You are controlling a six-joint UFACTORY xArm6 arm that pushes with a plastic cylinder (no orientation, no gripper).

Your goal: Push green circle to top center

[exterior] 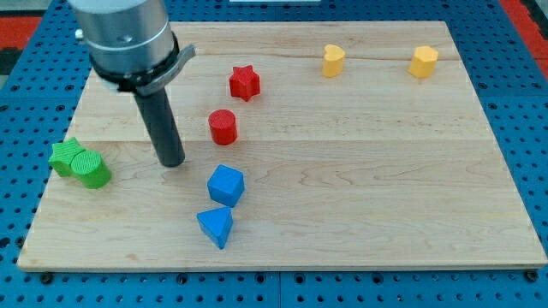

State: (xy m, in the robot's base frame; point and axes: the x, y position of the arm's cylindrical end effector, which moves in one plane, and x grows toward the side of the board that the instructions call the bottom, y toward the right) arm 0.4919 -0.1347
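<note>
Nearest to you at the view's bottom lie the blue triangle (216,227) and the blue cube (226,185). A little farther, the green circle (90,169) sits at the board's left edge, touching the green star (65,156). My tip (173,160) is only a bare rod, no jaws to open or close, and the circle lies just to its left. You must bring the tip around to the circle's lower left, I think. Farther: red cylinder (223,127), red star (244,82), two yellow blocks (333,60)

Arm housing (120,34) cut off by view's top.
</note>
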